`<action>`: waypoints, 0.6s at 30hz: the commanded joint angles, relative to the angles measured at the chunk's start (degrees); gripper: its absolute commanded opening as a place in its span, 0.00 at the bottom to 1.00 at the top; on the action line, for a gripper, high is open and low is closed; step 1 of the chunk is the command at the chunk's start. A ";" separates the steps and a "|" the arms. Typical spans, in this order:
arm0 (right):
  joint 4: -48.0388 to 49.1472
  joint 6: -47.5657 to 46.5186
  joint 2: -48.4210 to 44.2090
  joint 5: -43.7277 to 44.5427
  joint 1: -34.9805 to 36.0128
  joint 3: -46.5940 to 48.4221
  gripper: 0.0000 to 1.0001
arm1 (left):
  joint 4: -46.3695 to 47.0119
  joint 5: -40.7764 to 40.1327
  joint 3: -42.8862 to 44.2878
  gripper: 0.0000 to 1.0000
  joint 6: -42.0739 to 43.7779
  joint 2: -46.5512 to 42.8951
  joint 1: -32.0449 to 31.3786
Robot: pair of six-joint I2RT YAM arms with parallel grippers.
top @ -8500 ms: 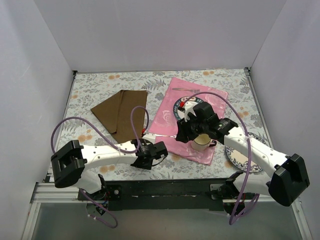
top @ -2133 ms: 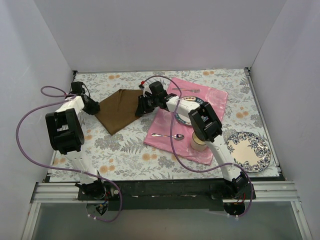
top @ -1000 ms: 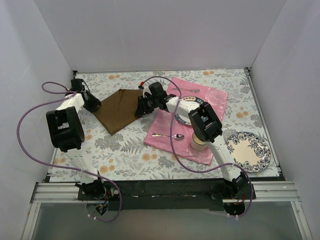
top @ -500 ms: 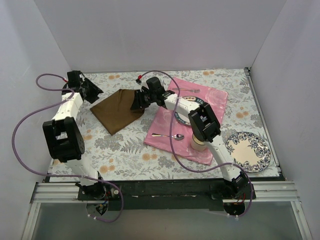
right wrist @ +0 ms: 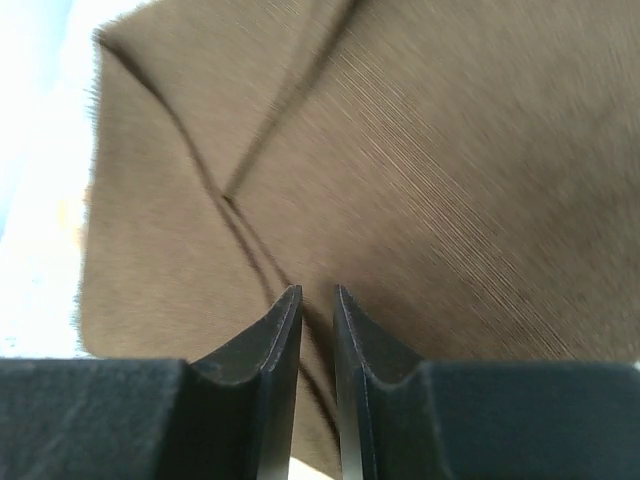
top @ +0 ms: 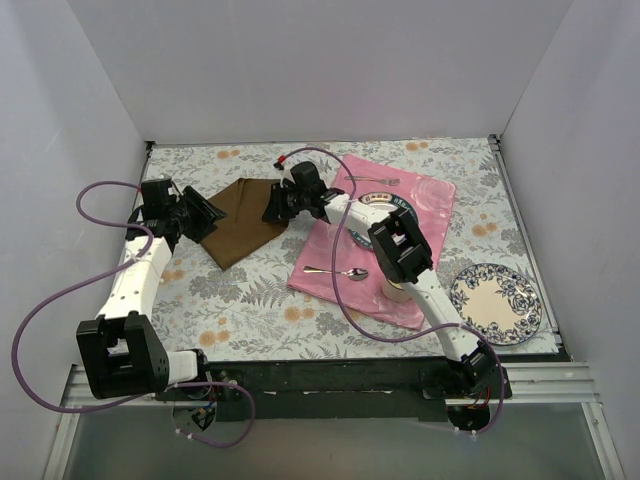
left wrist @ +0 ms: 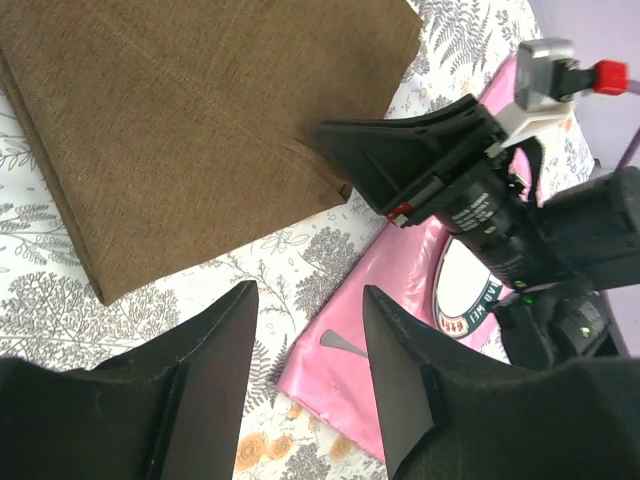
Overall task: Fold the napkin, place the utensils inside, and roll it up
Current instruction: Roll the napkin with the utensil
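Note:
The dark brown napkin (top: 245, 222) lies folded on the floral table, left of the pink mat (top: 420, 195). My right gripper (top: 272, 210) is at its right corner, jaws nearly closed with a fold edge of the cloth (right wrist: 420, 150) running between them (right wrist: 316, 300). My left gripper (top: 215, 217) is open and empty, just off the napkin's left edge, hovering above the table (left wrist: 310, 295). The left wrist view shows the napkin (left wrist: 200, 130) and the right gripper (left wrist: 400, 170) at its corner. A silver spoon (top: 337, 271) lies on the mat's near-left part. A fork (top: 372, 181) lies at its far edge.
A blue-rimmed plate (top: 378, 232) sits on the pink mat under the right arm. A cream cup (top: 402, 291) stands at the mat's near edge. A floral plate (top: 497, 302) is at the near right. White walls close in on three sides. Purple cables loop at the left.
My left gripper has risen and moved from near the middle of the table towards the far left. The napkin has stayed flat. The right gripper has moved down from over the mat to the napkin's corner.

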 commanded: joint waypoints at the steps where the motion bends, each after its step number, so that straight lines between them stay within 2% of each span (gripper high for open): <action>1: 0.32 -1.88 -3.04 3.06 0.34 -6.56 0.26 | -2.67 -1.76 2.74 0.47 -0.10 -1.47 0.02; 8: -6.35 -8.73 -6.46 3.59 -0.63 -10.25 0.25 | -2.77 -2.47 3.36 0.49 -0.63 -1.64 0.02; 13: -13.88 -22.17 -7.44 0.96 -2.65 -8.33 0.26 | -3.12 -2.38 3.80 0.50 -0.54 -1.38 0.02; 16: -15.67 -26.14 -7.79 -1.23 -4.75 -7.97 0.26 | -1.72 -0.90 3.80 0.50 -1.59 -0.33 0.02; 18: -16.29 -26.84 -8.05 -1.42 -5.37 -7.28 0.26 | 1.88 3.58 4.24 0.50 -1.95 2.30 -0.07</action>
